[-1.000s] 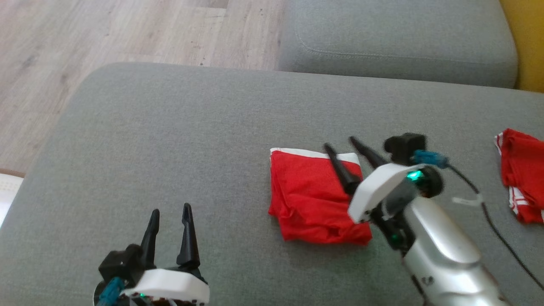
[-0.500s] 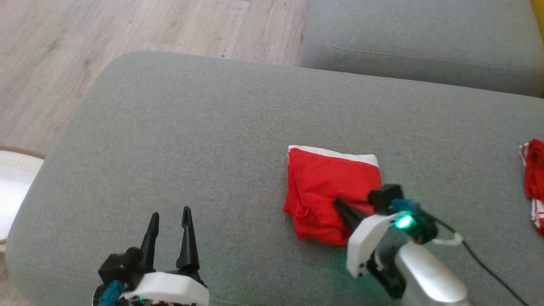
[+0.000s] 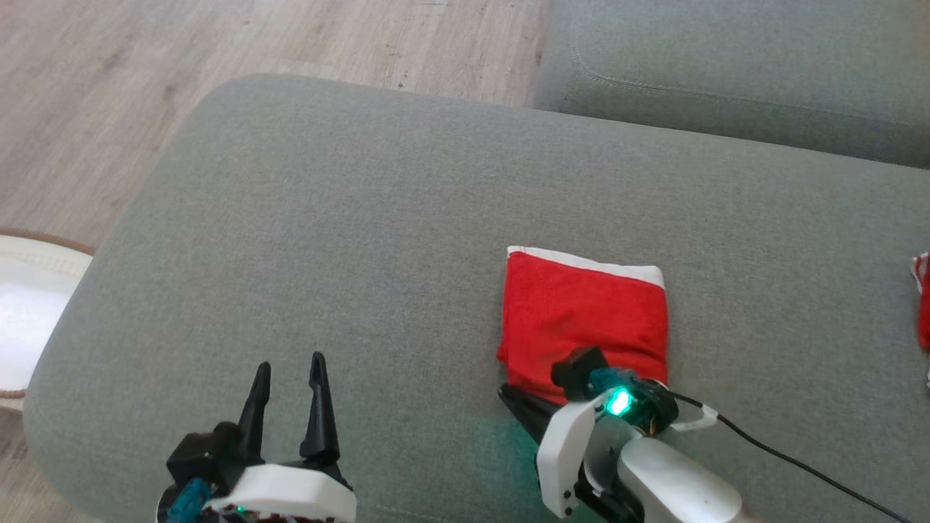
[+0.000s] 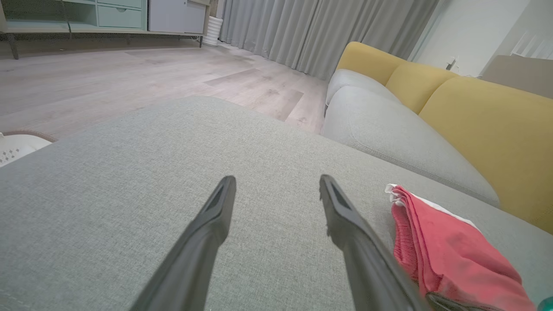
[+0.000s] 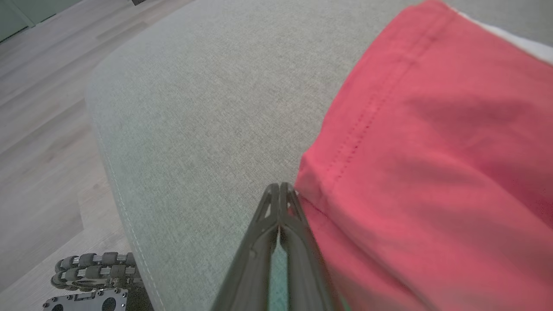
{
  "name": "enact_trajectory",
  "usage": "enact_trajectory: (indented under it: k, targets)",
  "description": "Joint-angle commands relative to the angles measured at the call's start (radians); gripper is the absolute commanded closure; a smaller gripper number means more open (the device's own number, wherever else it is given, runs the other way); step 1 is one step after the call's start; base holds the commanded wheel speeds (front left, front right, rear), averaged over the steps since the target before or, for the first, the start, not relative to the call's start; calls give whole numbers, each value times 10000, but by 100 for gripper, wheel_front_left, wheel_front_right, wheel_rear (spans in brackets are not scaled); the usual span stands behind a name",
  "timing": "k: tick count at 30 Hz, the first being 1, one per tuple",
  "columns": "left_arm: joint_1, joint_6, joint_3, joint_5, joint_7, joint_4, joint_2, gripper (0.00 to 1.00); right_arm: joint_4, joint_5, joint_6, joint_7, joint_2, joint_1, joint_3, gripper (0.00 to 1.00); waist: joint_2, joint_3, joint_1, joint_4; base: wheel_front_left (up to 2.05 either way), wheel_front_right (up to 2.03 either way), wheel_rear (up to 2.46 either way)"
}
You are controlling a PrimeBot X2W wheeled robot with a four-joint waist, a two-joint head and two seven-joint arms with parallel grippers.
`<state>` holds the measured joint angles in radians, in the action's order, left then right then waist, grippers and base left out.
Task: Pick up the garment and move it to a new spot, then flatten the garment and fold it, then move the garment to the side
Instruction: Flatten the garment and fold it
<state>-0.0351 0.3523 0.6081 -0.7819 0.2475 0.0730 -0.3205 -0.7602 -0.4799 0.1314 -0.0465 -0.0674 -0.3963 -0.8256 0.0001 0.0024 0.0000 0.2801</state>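
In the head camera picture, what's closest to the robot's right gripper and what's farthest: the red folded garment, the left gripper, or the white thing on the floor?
1. The red folded garment: right beside the shut right gripper, just ahead of it.
2. The left gripper: off to the left, over the grey cushion.
3. The white thing on the floor: far left edge, past the cushion.

The folded garment lies on the front seat cushion, right of that cushion's middle. The right gripper sits at the garment's near left corner, fingertips just beside its edge. The left gripper is well to the garment's left and nearer the robot, over the same cushion. Behind the garment lies a second seat cushion, and behind and to its left the wooden floor. Far to the garment's right, another piece of cloth lies on the front cushion.
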Motion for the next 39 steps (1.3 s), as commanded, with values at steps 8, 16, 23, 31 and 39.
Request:
enact_trajectory:
  k: [8,16,23,31,39]
  targets:
    - [-416,-12,-558,78,62,-262,-172,0,211,-428,-7,1475,170,-930,258,4,-1,-144,0,-425,0,0,0]
    - [-432,-112,-604,381,100,-34,-307,0,142,425,-7,2765,15,-947,2239,0,-1,-498,0,-1108,0,0,0]
    - [-269,-220,-514,406,98,253,-377,0,1020,1908,-7,3044,71,500,5122,0,-1,-826,0,-1676,0,0,0]
    - [71,-327,-342,405,94,543,-418,0,2847,2781,-7,2912,164,2394,6835,0,-1,-1097,0,-2023,0,0,0]
    - [399,-368,-242,417,106,814,-417,0,4469,2601,-7,2325,169,3858,7108,0,-1,-1248,0,-2121,0,0,0]
